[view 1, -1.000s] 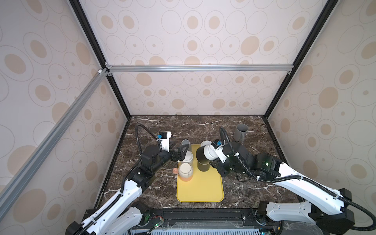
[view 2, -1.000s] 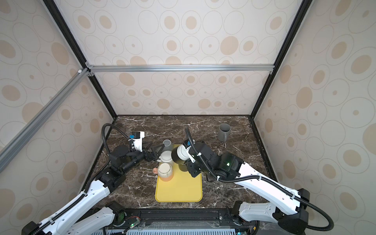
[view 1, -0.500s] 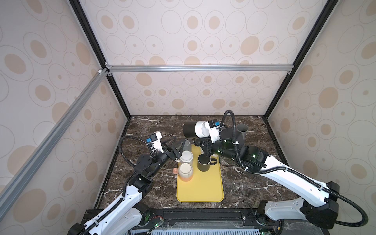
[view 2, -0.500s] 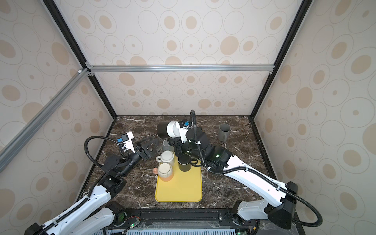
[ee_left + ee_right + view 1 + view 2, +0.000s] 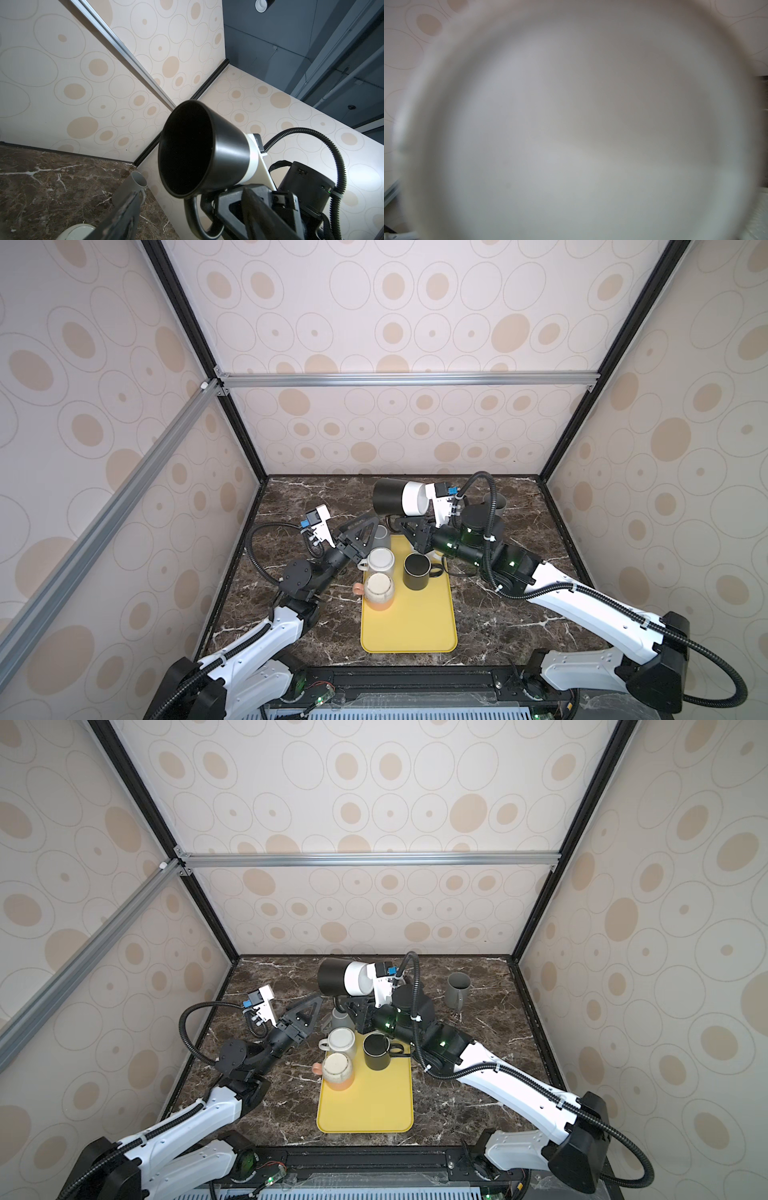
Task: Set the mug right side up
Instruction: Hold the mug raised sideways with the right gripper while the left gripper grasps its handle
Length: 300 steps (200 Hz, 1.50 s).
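**A:** Where is the black ceramic mug with a white base (image 5: 392, 497)?

**B:** In the air, above the far end of the flat yellow plastic tray (image 5: 409, 626). It lies on its side, mouth toward the left wall and white base toward the right arm's wrist. In the left wrist view its dark opening faces the lens.

**A:** What carries it?

**B:** The right gripper (image 5: 405, 526). Its claw is pressed together on the loop handle, which hangs under the mug's body. The right wrist view shows only a blurred pale round surface close to the lens.

**A:** And the other arm?

**B:** The left gripper (image 5: 365, 531) sits about as high as the right one, by the tray's far left corner, to the left of the raised mug. Its claw is spread, with nothing pinched between the fingers (image 5: 122, 212). From above I cannot tell how near its tips come to the mug.

**A:** What else is there?

**B:** A plain black mug (image 5: 417, 571) stands upright at the tray's far end, handle to the right. A cream-white mug (image 5: 380, 560) and a beige mug with an orange lower band (image 5: 378, 591) stand along the tray's left edge. A small grey mug (image 5: 382, 536) stands on the tray's far left corner. A taller grey mug (image 5: 458, 990) stands at the far right of the dark marble table (image 5: 498, 622), well apart from the rest
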{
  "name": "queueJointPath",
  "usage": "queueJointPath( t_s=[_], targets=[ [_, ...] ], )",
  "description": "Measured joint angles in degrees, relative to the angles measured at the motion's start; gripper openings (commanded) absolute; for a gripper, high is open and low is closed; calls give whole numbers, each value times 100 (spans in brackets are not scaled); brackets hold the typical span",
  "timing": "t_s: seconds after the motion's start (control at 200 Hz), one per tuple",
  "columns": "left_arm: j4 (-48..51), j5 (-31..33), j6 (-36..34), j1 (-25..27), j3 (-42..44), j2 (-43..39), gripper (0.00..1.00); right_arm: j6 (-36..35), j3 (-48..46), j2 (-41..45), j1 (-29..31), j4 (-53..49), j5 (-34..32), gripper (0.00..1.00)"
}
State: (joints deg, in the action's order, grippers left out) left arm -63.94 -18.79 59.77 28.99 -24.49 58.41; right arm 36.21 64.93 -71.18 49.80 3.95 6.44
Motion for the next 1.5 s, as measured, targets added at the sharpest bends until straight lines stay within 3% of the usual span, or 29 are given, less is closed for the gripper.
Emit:
queueJointPath(
  t_s=[0.16,0.385,1.12,1.341,1.501],
  targets=[
    [-481,-162,264,-2,0,269,64,153,-2,15,2,326,205,0],
    [-855,-407,527,-2,-2,472,61,293,-13,4,2,557,409,0],
    [-1185,-693,752,-2,-31,588,36,546,-13,-328,0,850,815,0],
    [-1189,-769,809,-7,-31,595,18,584,-13,-374,-7,938,909,0],
    [-1211,-761,942,-35,-50,599,11,492,-13,-442,-44,1016,920,0]
  ],
)
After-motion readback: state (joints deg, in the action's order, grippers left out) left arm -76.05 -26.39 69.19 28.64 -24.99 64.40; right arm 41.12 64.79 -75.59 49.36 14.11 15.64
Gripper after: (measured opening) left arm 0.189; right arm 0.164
